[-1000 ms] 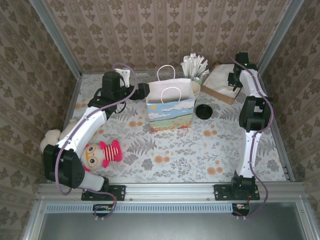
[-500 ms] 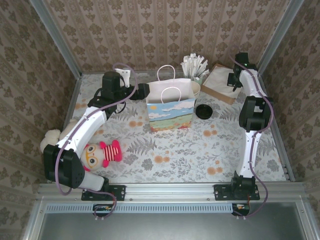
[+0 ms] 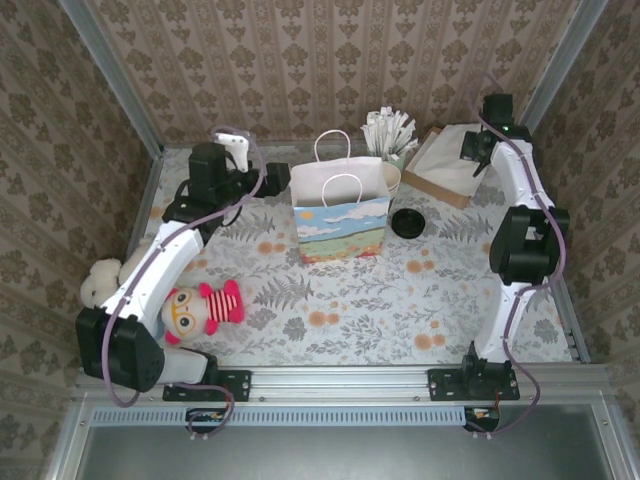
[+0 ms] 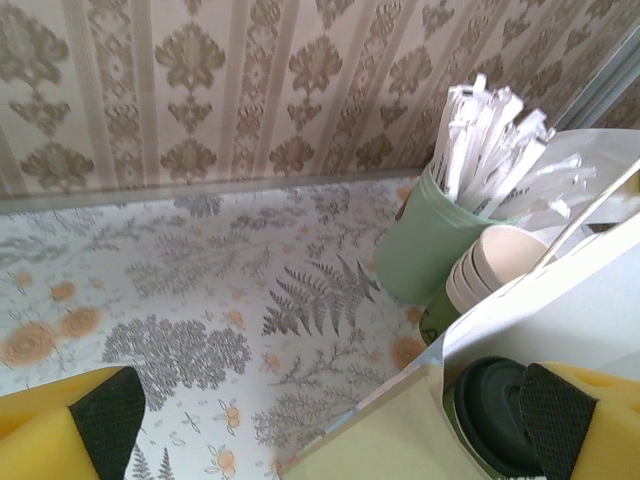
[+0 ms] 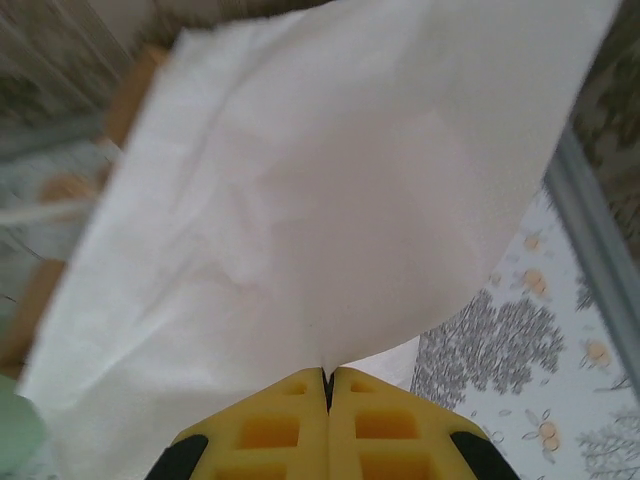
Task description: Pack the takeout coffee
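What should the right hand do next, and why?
Probably let go of the white napkin over the cardboard box. The right hand is shut on its edge, and the takeout coffee already looks tucked inside the bag, with the left hand open beside it.

Small dark-green takeout coffee (image 4: 490,420), capped with a round black plastic lid (image 4: 500,400). Stands upright down inside the open gift bag (image 4: 590,310), close against one wall. Shows mostly lid from above, with a thin sliver of green side under the rim.
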{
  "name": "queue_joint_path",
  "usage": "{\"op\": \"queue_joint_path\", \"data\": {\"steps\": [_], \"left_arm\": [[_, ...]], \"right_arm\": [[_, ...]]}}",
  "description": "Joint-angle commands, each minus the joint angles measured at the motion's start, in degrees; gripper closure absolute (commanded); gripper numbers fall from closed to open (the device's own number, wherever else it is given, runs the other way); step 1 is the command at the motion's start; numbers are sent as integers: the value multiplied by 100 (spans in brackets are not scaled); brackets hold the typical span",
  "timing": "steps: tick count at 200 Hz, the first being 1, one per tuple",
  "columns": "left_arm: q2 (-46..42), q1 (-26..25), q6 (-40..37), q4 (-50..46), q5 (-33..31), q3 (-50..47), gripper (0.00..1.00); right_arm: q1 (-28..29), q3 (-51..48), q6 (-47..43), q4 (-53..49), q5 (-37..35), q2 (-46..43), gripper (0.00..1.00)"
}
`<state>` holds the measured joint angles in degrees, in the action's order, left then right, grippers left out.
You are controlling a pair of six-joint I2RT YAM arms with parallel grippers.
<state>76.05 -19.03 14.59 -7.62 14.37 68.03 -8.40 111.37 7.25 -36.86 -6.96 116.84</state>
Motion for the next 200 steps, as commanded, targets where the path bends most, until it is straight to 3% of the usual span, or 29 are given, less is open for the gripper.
{"op": "queue_joint_path", "data": {"steps": [1,78,117,130,154,200], "left_arm": [[-187,85,-220,327,187,-51,0],[-392,85,-115,371,432,-220,0],[-346,69,-108,329,483,-193,0],[-329,71,-97,314,496,-209,0],[-328,66,-68,312,488,-267,0],[-241,70,-92,292,399,-273,0]], "right_arm": [[27,-179,-118,311,116,-209,100],[-75,-1404,-63,226,317,-586,100],[-170,-926,68,-79,257,32,97],[-166,-552,205,-322,147,242,88],[-128,-237,378,-488,-68,315,63],[189,322,516,-789,423,490,25]]}}
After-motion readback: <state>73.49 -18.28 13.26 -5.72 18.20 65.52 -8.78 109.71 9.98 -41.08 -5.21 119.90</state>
